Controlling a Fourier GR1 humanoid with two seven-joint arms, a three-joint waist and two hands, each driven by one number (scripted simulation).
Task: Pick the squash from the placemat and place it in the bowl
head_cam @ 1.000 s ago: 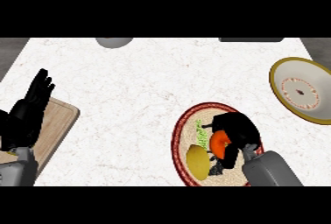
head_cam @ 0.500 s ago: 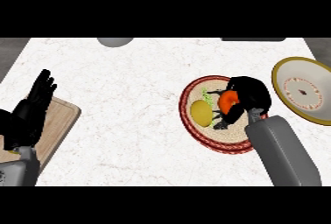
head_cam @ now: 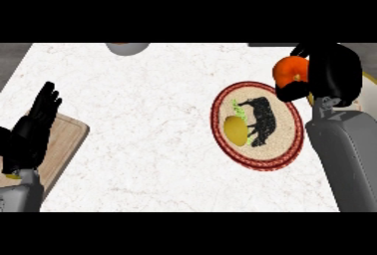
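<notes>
Your right hand is curled round the orange squash, lifted off the round red-rimmed placemat near the surface's right edge. Placing remains: the cream bowl shows mostly hidden behind that hand. Your left hand rests open at the left edge.

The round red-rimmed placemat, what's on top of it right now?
On the round red-rimmed placemat lies a yellow round fruit, beside a black animal print. The orange squash is lifted off it in the right robot hand.

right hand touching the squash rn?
Touching. In the head view the right hand has its fingers curled round the orange squash, which is lifted off the placemat.
</notes>
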